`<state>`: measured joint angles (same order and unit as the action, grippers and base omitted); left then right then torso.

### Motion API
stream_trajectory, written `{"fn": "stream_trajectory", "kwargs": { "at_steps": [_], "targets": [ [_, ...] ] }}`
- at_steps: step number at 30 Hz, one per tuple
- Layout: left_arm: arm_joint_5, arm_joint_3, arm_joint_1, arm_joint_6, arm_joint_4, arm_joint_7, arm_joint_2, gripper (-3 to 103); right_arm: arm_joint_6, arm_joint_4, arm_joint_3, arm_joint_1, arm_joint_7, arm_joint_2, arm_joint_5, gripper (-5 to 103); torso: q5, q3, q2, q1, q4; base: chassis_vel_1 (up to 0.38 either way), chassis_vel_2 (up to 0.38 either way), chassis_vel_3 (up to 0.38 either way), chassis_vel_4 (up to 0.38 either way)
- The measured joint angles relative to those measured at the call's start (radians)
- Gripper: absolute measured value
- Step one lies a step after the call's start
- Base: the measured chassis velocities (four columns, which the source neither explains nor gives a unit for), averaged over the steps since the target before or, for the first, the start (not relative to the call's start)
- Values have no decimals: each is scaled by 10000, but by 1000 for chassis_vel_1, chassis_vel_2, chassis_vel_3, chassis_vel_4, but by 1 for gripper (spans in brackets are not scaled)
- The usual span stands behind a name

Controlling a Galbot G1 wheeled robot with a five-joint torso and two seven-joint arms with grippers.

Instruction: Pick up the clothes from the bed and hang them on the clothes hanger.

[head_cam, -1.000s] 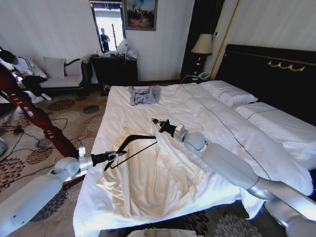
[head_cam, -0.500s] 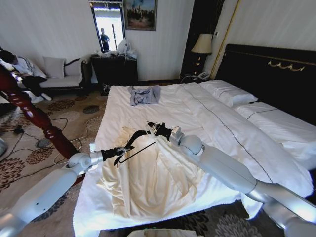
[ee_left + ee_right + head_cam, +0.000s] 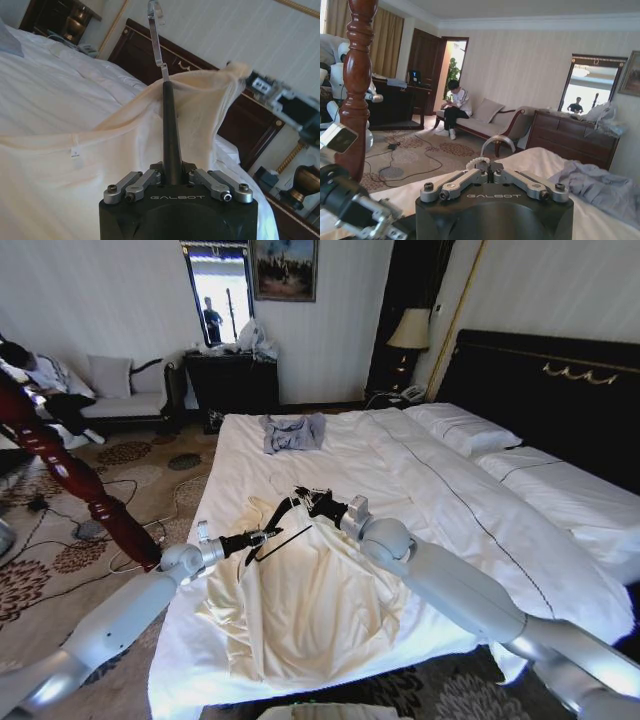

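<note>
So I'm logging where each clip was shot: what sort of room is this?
Likely a hotel bedroom: a wide bed with white sheets and a tall black headboard, a bedside lamp, and a sofa and dark dresser by the wall.

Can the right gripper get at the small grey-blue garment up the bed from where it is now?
Probably not yet. The right gripper is shut on the clothes, lifting them onto the clothes hanger held by the left gripper. The grey-blue garment lies farther up the bed, unobstructed.
</note>
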<state>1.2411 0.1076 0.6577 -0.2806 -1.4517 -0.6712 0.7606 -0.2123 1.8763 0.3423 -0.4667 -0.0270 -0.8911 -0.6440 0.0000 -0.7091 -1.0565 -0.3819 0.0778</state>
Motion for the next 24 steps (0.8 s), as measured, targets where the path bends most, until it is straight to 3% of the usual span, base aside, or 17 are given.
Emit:
{"fn": "stream_trajectory", "kwargs": {
  "at_steps": [14, 19, 21, 24],
  "targets": [
    [403, -90, 44, 207, 127, 78, 206, 18, -250, 199, 167, -313, -462, -365, -672, -1, -1, 0, 0, 1, -1, 0, 0, 0, 0],
    [403, -162, 106, 232, 69, 46, 182, 18, -234, 250, 234, -338, -324, -242, -529, 20, -1, 0, 0, 1, -1, 0, 0, 0, 0],
    [407, -162, 104, 238, 68, 46, 170, 18, -218, 256, 244, -354, -285, -212, -423, 20, 0, 0, 0, 1, -1, 0, 0, 0, 0],
    [409, -154, 36, 269, 123, 45, 173, 18, -186, 331, 279, -503, -118, -81, -24, 37, 0, 0, 0, 0, -2, 0, 0, 0, 0]
  ]
}}
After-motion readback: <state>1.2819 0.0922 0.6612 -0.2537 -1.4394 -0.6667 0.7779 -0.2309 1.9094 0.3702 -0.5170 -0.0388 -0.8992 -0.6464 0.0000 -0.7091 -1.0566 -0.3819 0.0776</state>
